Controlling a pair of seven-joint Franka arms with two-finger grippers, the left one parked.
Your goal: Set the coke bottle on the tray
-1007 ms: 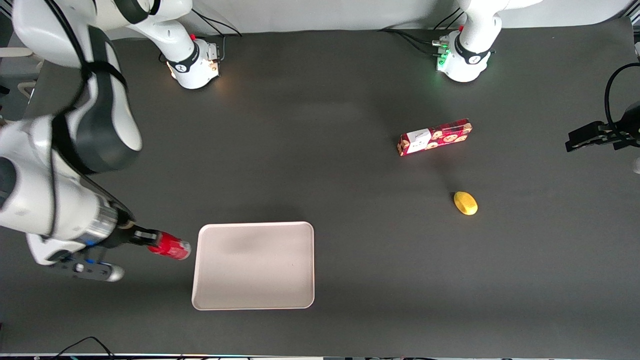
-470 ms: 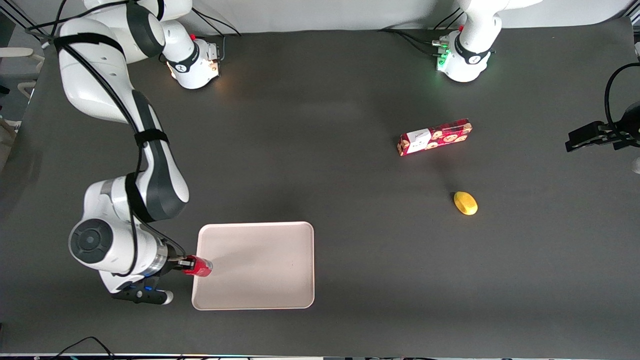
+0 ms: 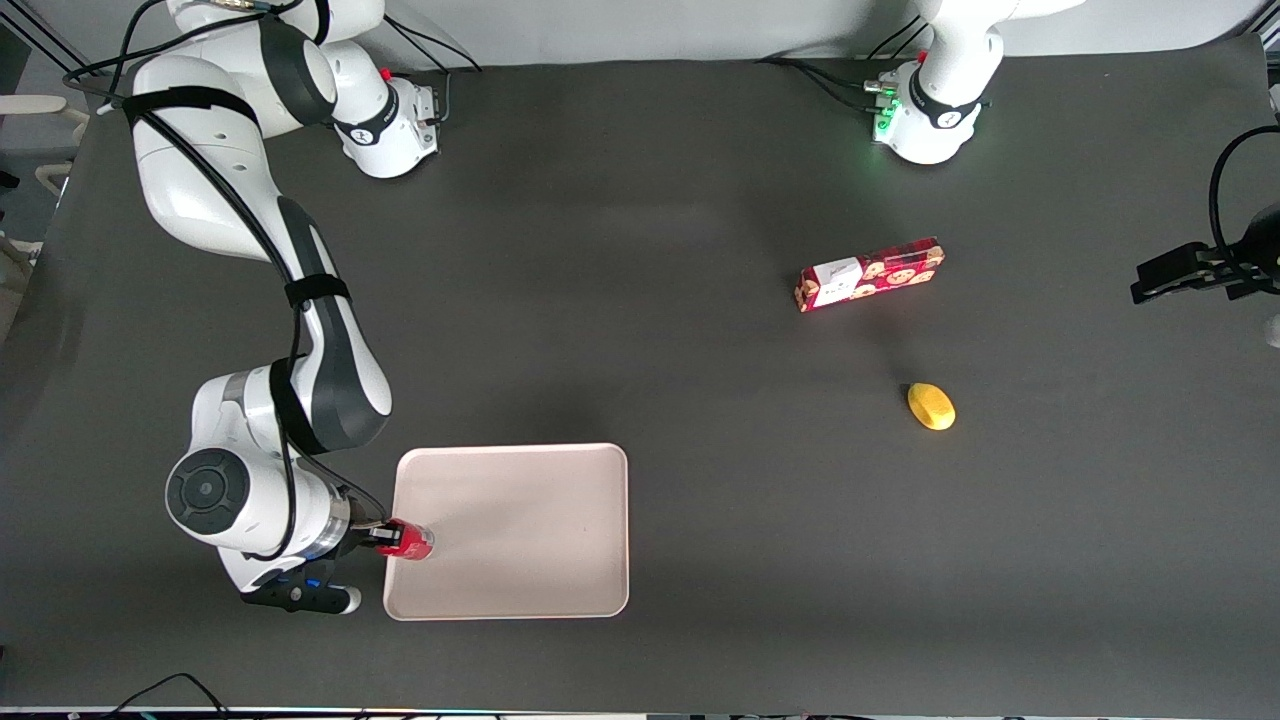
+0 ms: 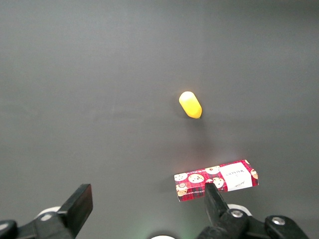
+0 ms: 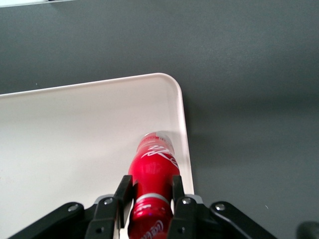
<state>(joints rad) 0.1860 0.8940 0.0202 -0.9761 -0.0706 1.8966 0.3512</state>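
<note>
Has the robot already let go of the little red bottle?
No: in the right wrist view the gripper has its fingers pressed against both sides of the coke bottle, just inside the tray rim.

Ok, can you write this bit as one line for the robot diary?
hand: shut on small red coke bottle | bottle: over edge of cream-pink rectangular tray | release: not yet

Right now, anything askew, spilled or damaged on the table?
Nothing stands out. The gripper holds the coke bottle over the tray, just inside its rim at the working arm's end. The snack box and yellow object lie intact, apart.
</note>
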